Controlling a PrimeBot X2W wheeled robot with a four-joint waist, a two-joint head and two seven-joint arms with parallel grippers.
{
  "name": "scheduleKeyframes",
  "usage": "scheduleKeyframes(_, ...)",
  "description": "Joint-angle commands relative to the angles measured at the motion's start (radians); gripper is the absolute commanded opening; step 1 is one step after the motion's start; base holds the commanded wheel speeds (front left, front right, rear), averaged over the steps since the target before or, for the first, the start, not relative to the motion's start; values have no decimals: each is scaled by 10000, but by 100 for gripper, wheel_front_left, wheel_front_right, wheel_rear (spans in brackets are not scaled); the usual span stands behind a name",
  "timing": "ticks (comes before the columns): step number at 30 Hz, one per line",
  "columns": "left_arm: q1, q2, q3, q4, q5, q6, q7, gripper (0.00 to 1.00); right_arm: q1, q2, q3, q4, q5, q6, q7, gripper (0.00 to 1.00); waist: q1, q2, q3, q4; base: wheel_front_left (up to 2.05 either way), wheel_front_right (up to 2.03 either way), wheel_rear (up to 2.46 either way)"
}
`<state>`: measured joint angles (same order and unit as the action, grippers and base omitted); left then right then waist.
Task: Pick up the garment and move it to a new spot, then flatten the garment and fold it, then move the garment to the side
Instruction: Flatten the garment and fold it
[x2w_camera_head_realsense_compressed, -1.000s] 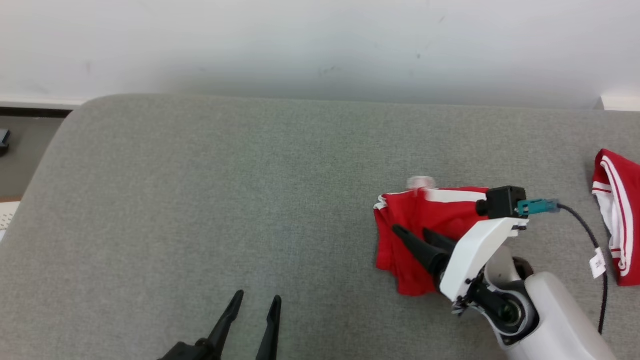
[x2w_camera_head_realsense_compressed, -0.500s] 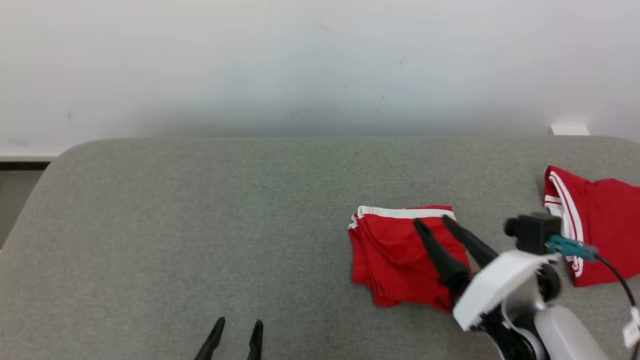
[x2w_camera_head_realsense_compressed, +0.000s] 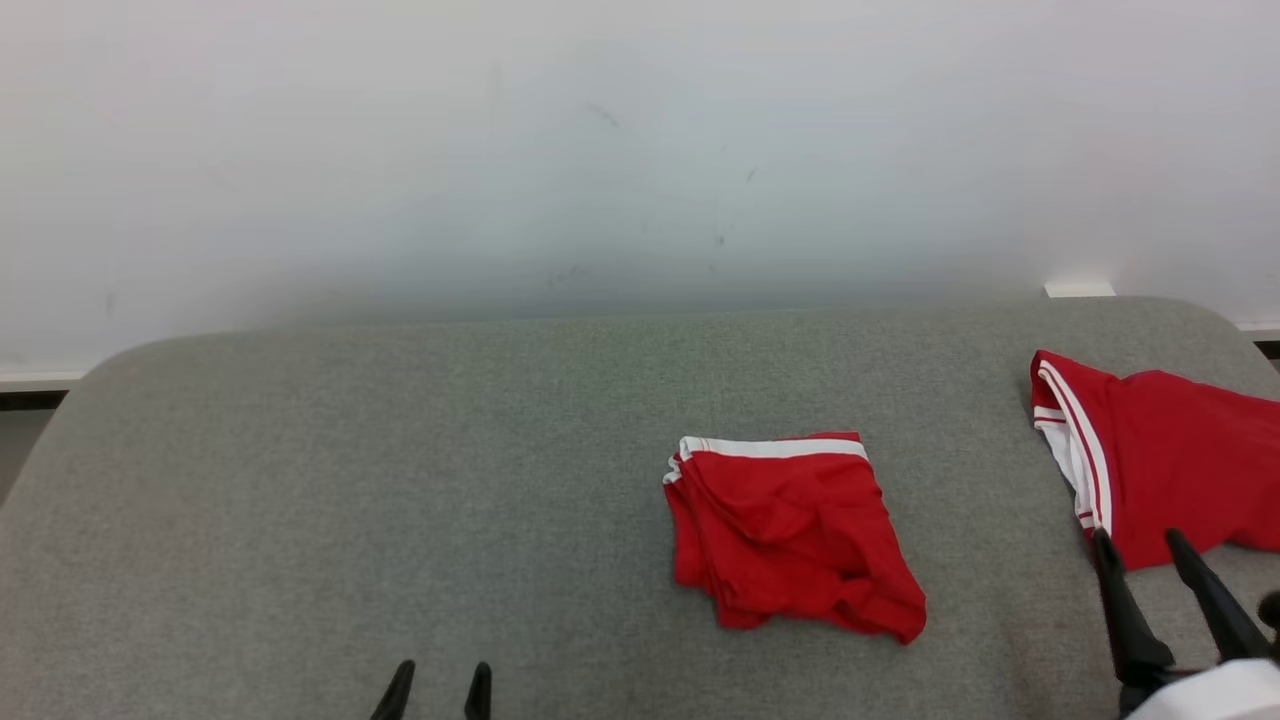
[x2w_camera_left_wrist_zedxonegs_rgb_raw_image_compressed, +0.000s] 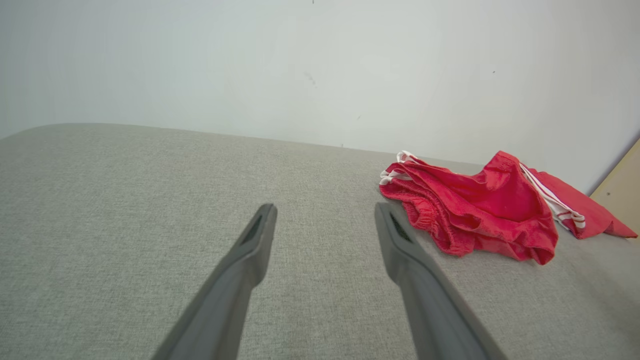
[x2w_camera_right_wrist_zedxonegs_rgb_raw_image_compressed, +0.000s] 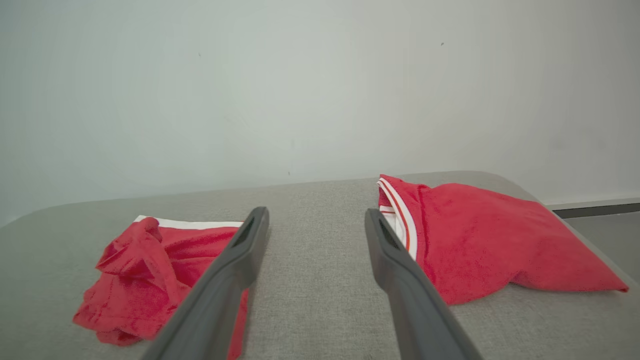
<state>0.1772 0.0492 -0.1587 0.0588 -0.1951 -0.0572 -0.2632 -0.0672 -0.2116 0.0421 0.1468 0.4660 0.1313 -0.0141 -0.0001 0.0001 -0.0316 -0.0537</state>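
Left gripper (x2w_camera_head_realsense_compressed: 443, 668) and right gripper (x2w_camera_head_realsense_compressed: 1136, 537), jaws apart and empty, flank the folded garment (x2w_camera_head_realsense_compressed: 790, 535), whose loose layers could spill open if dragged aside.

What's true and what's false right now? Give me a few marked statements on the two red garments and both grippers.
1. The folded red garment lies on the grey cushion, with no gripper on it. True.
2. The right gripper is shut on the folded red garment. False: it is open and apart from it, with its fingertips at the near edge of the second red garment.
3. The left gripper is open with nothing between its fingers. True.
4. The folded red garment overlaps the second red garment. False: bare cushion separates them.
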Motion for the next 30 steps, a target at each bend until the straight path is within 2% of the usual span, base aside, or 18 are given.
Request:
scheduleKeyframes(1,155,32,83,-13,6,39,-15,100,254,-101,-148,222,-248,-15,-280,100,1,-1,-36,-24,0,0,0)
scheduleKeyframes(9,187,31,98,-74,-5,44,-15,100,99,-215,-151,1308,-160,-15,-969,100,1,-1,2,59,0,0,0)
scheduleKeyframes(10,154,32,107,-90,14,40,-15,100,-48,-278,-46,1345,-146,-15,-955,72,1,-1,33,86,0,0,0)
scheduleKeyframes(11,116,32,123,-92,46,29,-15,100,-191,-359,81,1366,-139,-15,-894,23,1,-1,74,117,0,0,0)
scheduleKeyframes(12,76,32,137,-93,82,17,-15,100,-360,-426,245,1392,-112,-15,-842,0,1,-1,122,150,0,0,0)
scheduleKeyframes(17,-122,32,250,-46,225,-30,-15,100,-1542,-854,1396,1813,-238,-16,-460,0,1,-1,392,386,0,0,0)
scheduleKeyframes(24,-463,31,337,-2,125,-92,-15,100,-3236,-832,3223,3474,93,-18,30,0,1,-1,898,967,0,0,0)
scheduleKeyframes(30,-619,32,250,64,-50,-41,-15,100,-3938,-589,4511,4766,618,-18,-94,0,1,-1,1040,1362,0,0,0)
